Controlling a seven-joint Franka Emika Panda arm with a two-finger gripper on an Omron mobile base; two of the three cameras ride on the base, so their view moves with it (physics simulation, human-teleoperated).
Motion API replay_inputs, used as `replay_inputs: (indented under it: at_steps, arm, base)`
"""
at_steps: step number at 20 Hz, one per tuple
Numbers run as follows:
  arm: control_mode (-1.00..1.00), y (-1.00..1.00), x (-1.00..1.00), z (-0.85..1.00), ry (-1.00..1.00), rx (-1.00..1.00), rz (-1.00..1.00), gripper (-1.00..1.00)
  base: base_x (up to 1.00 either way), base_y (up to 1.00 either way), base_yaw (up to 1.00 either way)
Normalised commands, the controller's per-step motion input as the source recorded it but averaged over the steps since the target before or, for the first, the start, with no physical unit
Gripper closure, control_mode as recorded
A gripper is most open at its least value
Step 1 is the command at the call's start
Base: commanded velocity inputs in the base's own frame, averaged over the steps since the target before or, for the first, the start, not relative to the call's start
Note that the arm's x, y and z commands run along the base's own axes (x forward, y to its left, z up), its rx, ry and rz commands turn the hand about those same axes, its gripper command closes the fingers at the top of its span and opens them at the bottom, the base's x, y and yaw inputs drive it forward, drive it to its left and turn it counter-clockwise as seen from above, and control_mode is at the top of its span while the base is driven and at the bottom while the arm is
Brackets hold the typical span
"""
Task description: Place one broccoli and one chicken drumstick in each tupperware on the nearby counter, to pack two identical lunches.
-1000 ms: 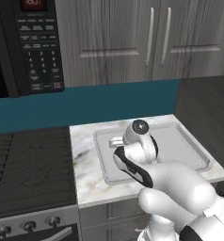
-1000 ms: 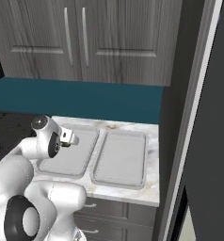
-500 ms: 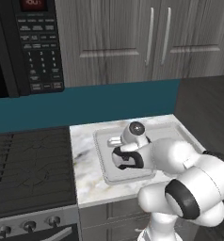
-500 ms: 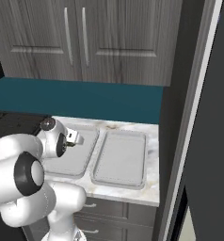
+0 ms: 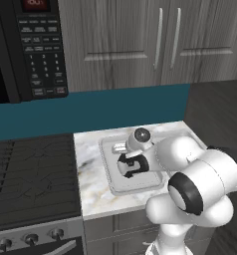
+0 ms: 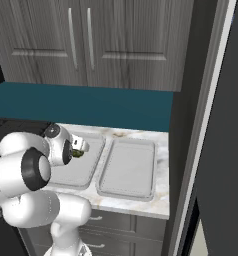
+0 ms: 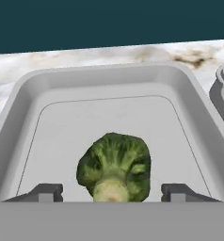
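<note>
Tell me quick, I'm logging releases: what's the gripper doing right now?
Gripper: open, fingertips spread clear of the broccoli between them, over the left tupperware; not gripping it.

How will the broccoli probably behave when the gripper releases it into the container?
The broccoli looks rounded and top-heavy, so it may roll or tip onto its side. The tupperware has raised walls, which should probably keep it inside.
</note>
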Motion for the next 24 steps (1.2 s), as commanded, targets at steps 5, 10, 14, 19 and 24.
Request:
replay_inputs:
  at_steps: [5,10,14,19,24]
  arm:
    - [-1.00,-0.02,-0.67,0.55,0.00,0.00,0.00,-1.00]
    - [-1.00,-0.30,-0.93,0.74,0.00,0.00,-0.01,-1.00]
    - [-1.00,-0.39,-0.67,0.49,0.00,0.00,-0.02,-1.00]
    - [-1.00,-0.09,-0.43,0.02,0.00,0.00,-0.03,-1.00]
    - [1.00,-0.03,-0.21,0.00,0.00,0.00,0.00,-1.00]
  base:
    - [0.00,0.00,0.00]
    - [0.00,0.00,0.00]
    - [0.00,0.00,0.00]
    - [0.00,0.00,0.00]
    - [-0.46,-0.09,0.00]
